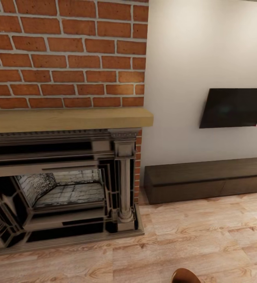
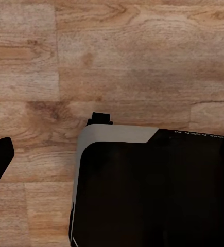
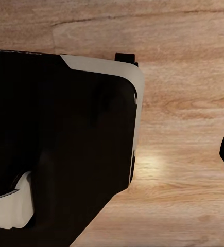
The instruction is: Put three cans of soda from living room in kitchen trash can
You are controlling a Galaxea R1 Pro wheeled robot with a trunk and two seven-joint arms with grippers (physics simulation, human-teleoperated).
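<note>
fireplace (image 1: 61,184), tv (image 1: 234,107) in head view; wrist views: robot base (image 2: 153,190) over wood floor (image 3: 189,62); fingers' state unclear.

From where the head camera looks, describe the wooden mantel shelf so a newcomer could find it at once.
Start at the red-brick wall filling the upper left of the head view. Directly below it runs the mantel shelf, above the dark fireplace surround. It is the one pale, plain wooden slab between brick and ornate black trim.
</note>
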